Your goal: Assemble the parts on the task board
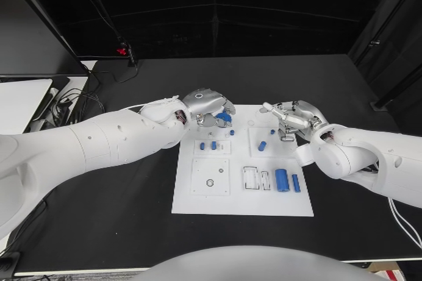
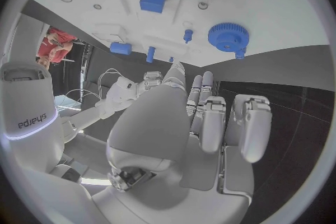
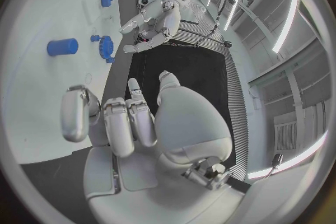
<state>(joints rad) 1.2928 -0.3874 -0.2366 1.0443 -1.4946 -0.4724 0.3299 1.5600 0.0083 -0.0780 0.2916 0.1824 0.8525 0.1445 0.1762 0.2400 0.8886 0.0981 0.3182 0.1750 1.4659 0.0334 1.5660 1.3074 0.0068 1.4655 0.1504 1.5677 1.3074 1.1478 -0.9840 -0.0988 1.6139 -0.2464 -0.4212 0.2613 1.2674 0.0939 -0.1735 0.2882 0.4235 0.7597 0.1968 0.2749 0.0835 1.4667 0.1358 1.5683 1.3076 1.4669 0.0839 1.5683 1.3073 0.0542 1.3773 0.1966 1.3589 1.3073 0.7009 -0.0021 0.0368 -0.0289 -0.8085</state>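
Black table (image 1: pixel 132 220) carrying white task board (image 1: pixel 198 202) at frame centre. Left hand (image 1: pixel 204 107) hovering over board's upper left, fingers loosely apart, holding nothing; blue gear (image 1: pixel 223 117) lying just beyond fingertips, nearer this hand. Right hand (image 1: pixel 294 117) hanging at upper right, fingers apart, empty.

White task board (image 1: pixel 198 199) sitting on black counter (image 1: pixel 105 220); blue parts showing on it, incl. blue gear (image 2: pixel 225 37) & blue cylinder (image 1: pixel 282 179). Silver left hand (image 1: pixel 204 106), silver right hand (image 1: pixel 294 117), white arms.

parts (image 1: pixel 282 179) on task board (image 1: pixel 202 202), gear (image 1: pixel 223 117) at its far edge
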